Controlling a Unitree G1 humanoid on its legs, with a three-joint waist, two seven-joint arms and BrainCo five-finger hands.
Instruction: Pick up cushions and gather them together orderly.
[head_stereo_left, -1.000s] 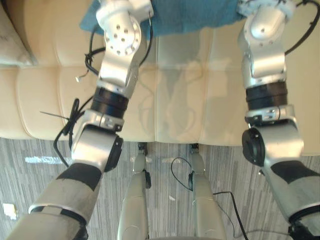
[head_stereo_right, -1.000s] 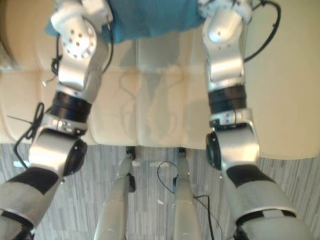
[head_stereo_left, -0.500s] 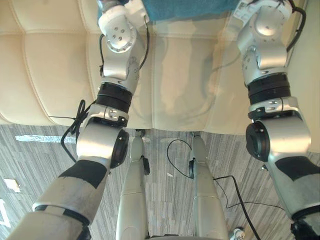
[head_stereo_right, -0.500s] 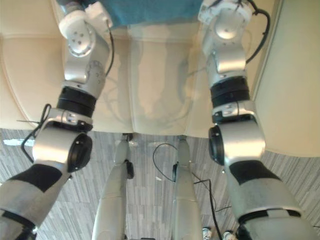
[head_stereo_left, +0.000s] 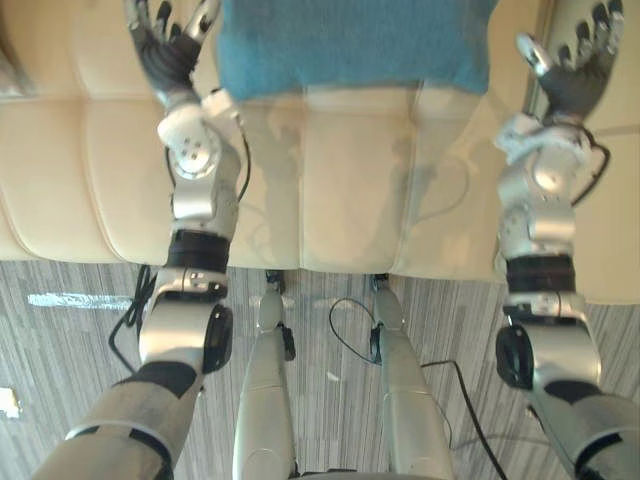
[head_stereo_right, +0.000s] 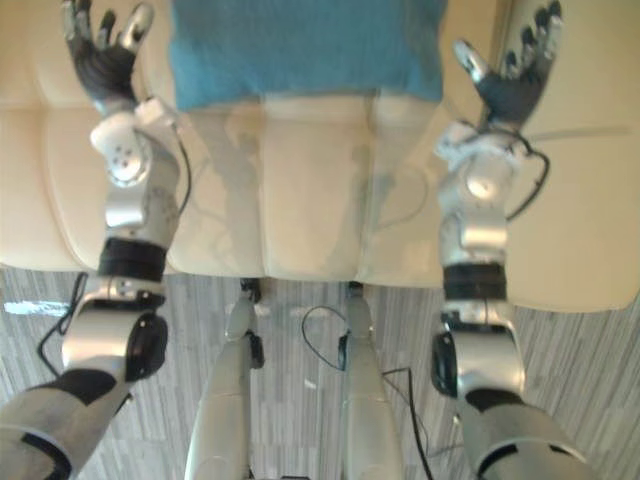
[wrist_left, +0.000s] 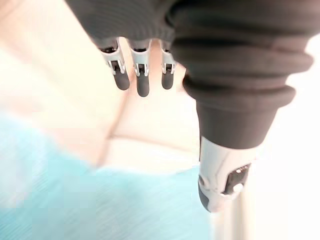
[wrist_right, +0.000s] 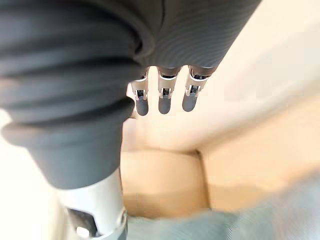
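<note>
A teal cushion (head_stereo_left: 350, 45) lies on the cream sofa seat (head_stereo_left: 330, 190), at the top middle of the eye views. My left hand (head_stereo_left: 165, 45) is raised just left of the cushion, open, fingers spread, holding nothing. To the cushion's right my right hand (head_stereo_left: 580, 70) is raised too, open and empty. The left wrist view shows my left hand (wrist_left: 137, 75) with straight fingers above the cushion (wrist_left: 100, 205). In the right wrist view my right hand (wrist_right: 162, 90) has straight fingers over the sofa, with the cushion's edge (wrist_right: 240, 225) below.
The sofa's front edge (head_stereo_left: 330, 268) runs across the middle, with grey striped floor (head_stereo_left: 60, 340) below it. A pale cushion's corner (head_stereo_left: 8, 80) peeks in at the far left. The sofa's armrest (head_stereo_right: 590, 150) rises on the right.
The camera has tilted, so the scene sits lower. Both hands have let go of the teal cushion and drawn apart to its sides, fingers now spread.
</note>
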